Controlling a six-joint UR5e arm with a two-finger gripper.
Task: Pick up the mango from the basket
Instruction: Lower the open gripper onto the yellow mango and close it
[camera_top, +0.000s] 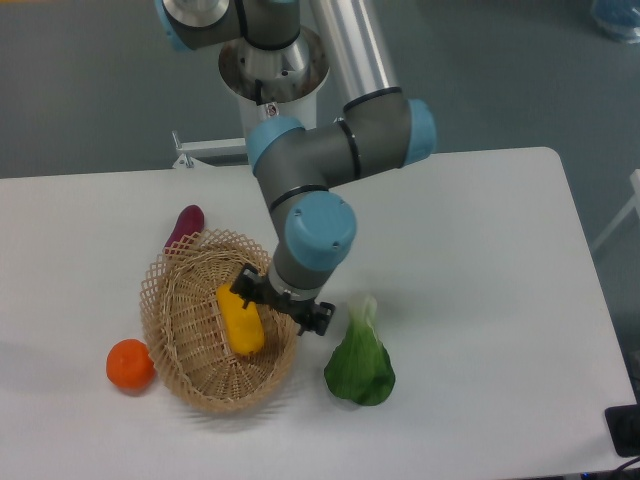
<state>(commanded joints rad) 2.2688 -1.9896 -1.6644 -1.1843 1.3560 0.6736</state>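
The mango (240, 319) lies lengthwise in the middle of the wicker basket (186, 374) on the white desk (480, 250), and the gripper (279, 303) hangs over the basket's right rim, just beside the fruit's upper end. Its jaws stand spread, holding nothing. An orange (130, 365) sits left of the basket, an eggplant (185, 227) touches its far rim, and a bok choy (360, 366) lies to its right.
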